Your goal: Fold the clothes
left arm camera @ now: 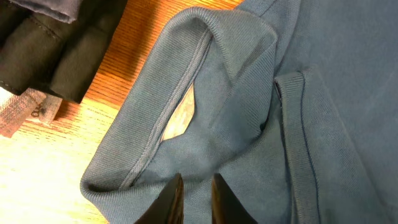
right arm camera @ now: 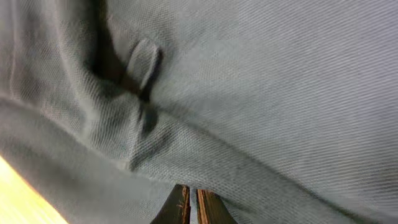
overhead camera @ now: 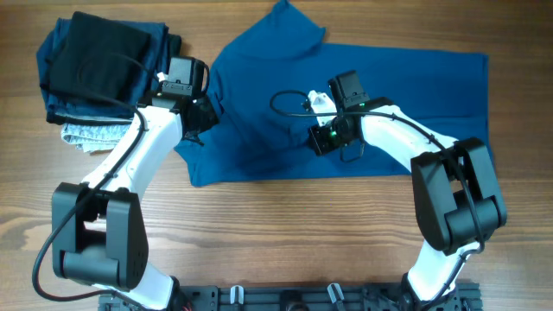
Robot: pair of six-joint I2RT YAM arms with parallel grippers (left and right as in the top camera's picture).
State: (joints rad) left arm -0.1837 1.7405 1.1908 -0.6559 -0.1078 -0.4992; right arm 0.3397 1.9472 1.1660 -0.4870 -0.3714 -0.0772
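Note:
The clothes, one blue T-shirt (overhead camera: pixel 415 104), lie spread across the back of the wooden table, with a sleeve pointing up at the top middle. My left gripper (overhead camera: pixel 200 117) is at the shirt's left edge. In the left wrist view its fingers (left arm camera: pixel 196 177) are slightly open above the blue fabric (left arm camera: pixel 249 93), beside a rolled hem. My right gripper (overhead camera: pixel 321 138) sits over the shirt's middle. In the right wrist view its fingertips (right arm camera: pixel 193 188) pinch a thin layer of the cloth (right arm camera: pixel 280 81), which tents up around them.
A stack of folded garments stands at the back left: a black piece (overhead camera: pixel 91 56) on dark navy (overhead camera: pixel 155 39), with a light grey speckled piece (overhead camera: pixel 86 136) below. The black piece (left arm camera: pixel 43 50) and a label (left arm camera: pixel 25 109) lie close to the left gripper. Bare wood (overhead camera: pixel 285 233) runs along the front.

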